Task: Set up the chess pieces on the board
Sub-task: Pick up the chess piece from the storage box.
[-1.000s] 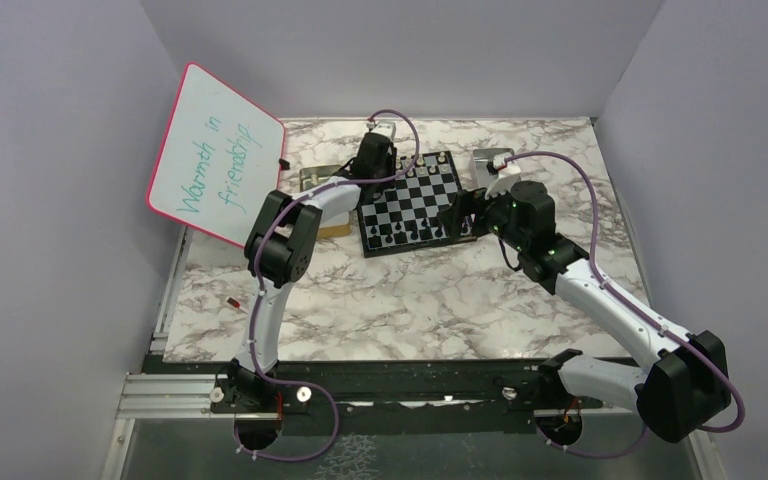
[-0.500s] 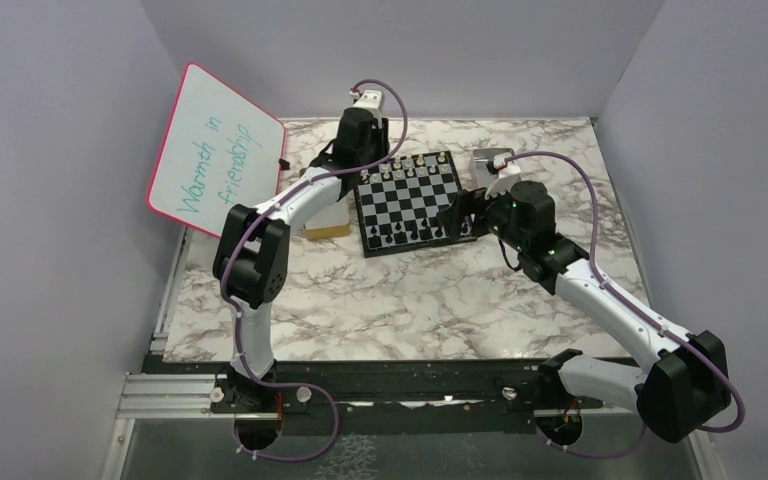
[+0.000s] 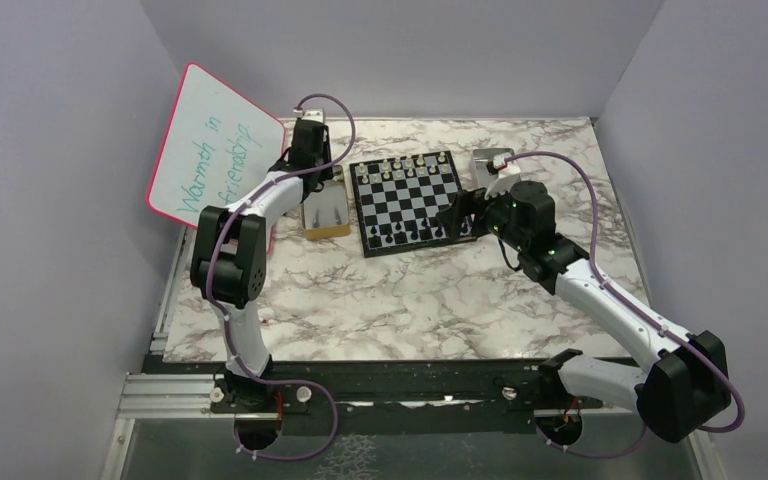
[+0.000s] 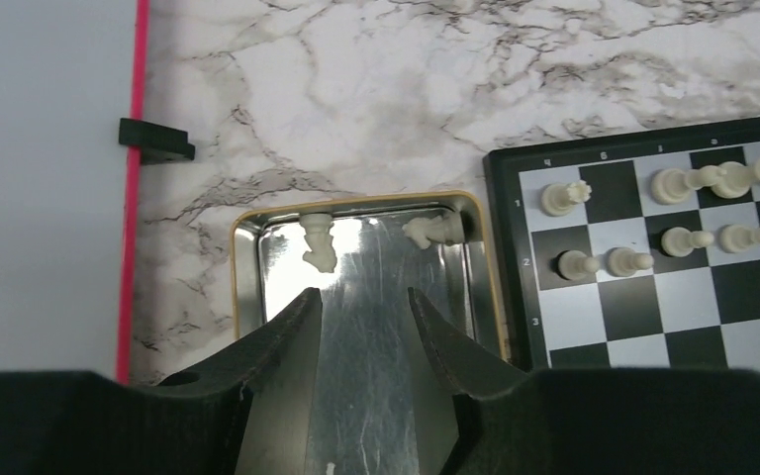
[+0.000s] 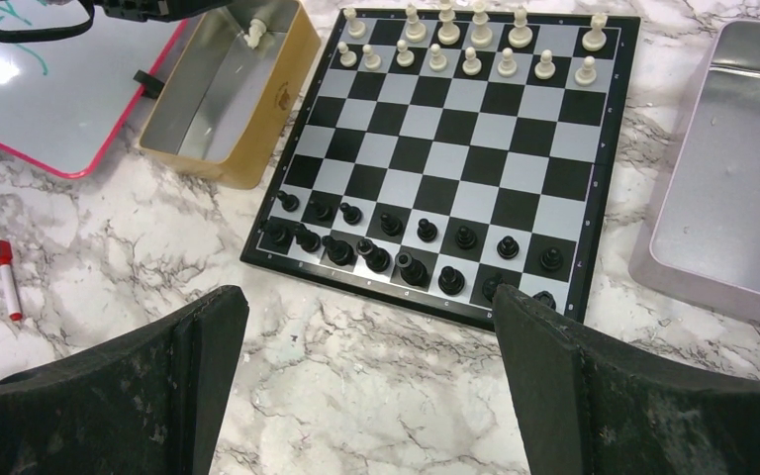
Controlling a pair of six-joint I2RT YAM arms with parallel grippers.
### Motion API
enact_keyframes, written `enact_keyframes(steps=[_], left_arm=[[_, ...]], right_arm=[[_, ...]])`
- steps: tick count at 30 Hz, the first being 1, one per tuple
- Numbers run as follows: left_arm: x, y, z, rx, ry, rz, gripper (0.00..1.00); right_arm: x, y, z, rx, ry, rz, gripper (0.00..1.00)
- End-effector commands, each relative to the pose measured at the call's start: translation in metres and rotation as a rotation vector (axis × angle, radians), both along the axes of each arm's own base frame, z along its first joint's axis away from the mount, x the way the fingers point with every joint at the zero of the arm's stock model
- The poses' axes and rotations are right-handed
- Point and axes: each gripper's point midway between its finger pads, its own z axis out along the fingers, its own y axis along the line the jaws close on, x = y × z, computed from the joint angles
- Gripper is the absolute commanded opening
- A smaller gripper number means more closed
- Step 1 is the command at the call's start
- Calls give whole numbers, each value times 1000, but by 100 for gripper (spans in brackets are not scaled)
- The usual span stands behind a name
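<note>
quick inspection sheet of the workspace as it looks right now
surface: marble-pattern table, no spills seen
job's things: board; white pieces on its far two rows, two gaps in the farthest; black pieces fill the near two; two loose pieces in the gold tin
clutter: whiteboard, red marker, silver tin
grippers: left gripper open above the gold tin; right gripper wide open, by the board's near edge
cables: purple cables along both arms, no snag seen
surroundings: plain walls on three sides
</note>
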Motion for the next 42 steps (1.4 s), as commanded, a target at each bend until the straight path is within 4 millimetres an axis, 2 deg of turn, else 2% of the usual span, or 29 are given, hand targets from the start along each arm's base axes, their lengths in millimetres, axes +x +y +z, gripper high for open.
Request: enact_keyframes(steps=[1, 8, 24, 30, 42], left_arm=[[-4, 23, 6, 79, 0, 46, 38], [3, 34, -22, 101, 55, 74, 37], [29, 41, -55, 103, 74, 82, 33], [38, 38, -59, 99, 74, 69, 33], [35, 35, -82, 82, 113, 66, 29]], right_arm=[[-2, 4, 16, 37, -37, 18, 100], [-1, 3, 18, 33, -42, 16, 100], [0, -1, 20, 26, -49, -2, 100], [2, 0, 21, 26, -50, -2, 100], [5, 1, 16, 18, -39, -4, 100]])
